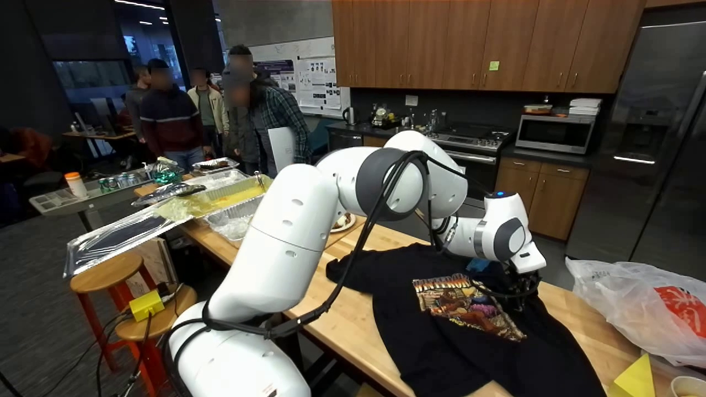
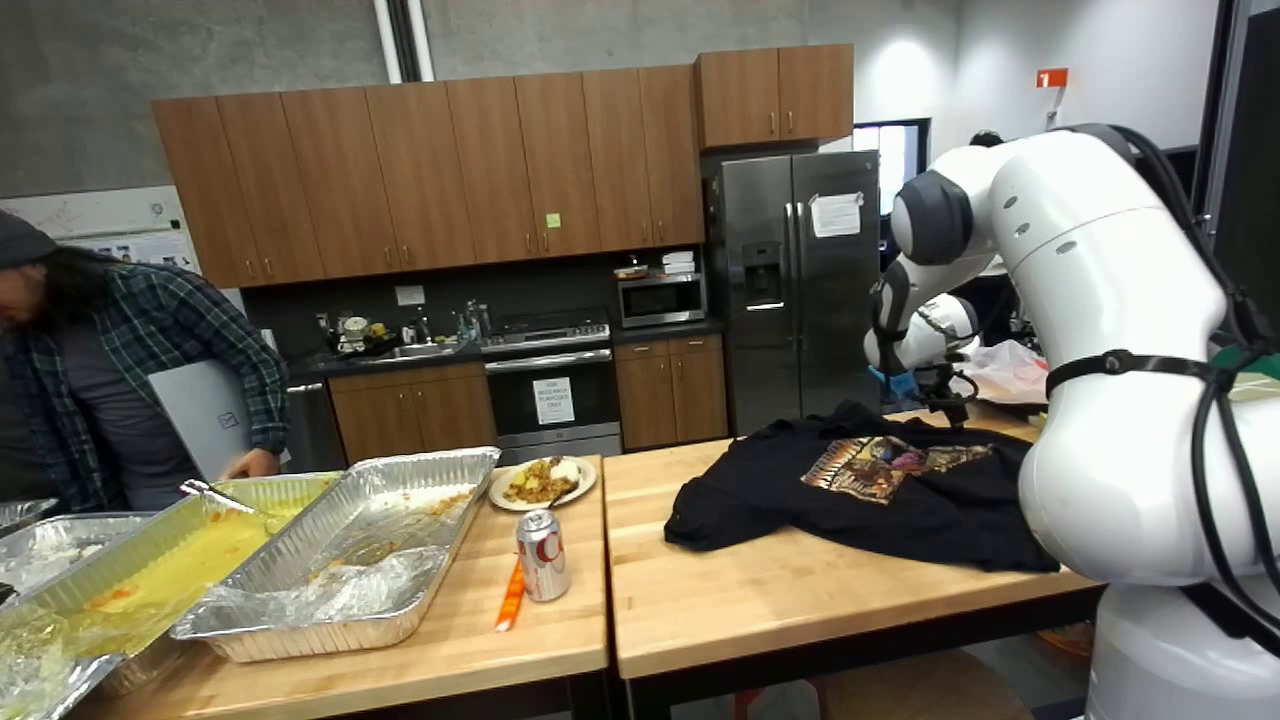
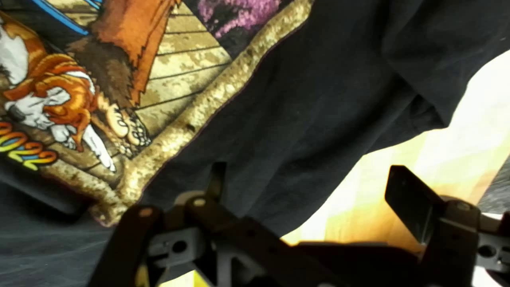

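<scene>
Shirt (image 2: 760, 500): Black and creased, it lies spread across a wooden surface (image 2: 720, 620), from near the seam (image 2: 608, 580) along one short edge toward the opposite end.
Long axis: It runs roughly parallel to the surface's long near edge, though folds blur the outline.
Printed picture (image 1: 469, 309): Its lettered top faces the seam; its base points toward the end where a plastic bag (image 1: 629, 303) sits.
Sleeve (image 1: 353, 270): Flattened, it reaches toward the seam.
Gripper (image 3: 305, 179): Released, fingers (image 3: 410, 199) wide apart close to the far edge, one seen against black cloth, its mate against bare wood; contact with the fabric cannot be judged.
Hidden: The robot arm (image 2: 1110, 280) blocks part of the shirt by the near edge; a blue patch (image 1: 477, 265), partly covered, defies identification.
Cut off: An exterior view crops the shirt's lower side (image 1: 441, 369); the wrist view clips the rainbow digits (image 3: 28, 147).
Unclear: Small lettering, unreadable in both exterior views.
</scene>
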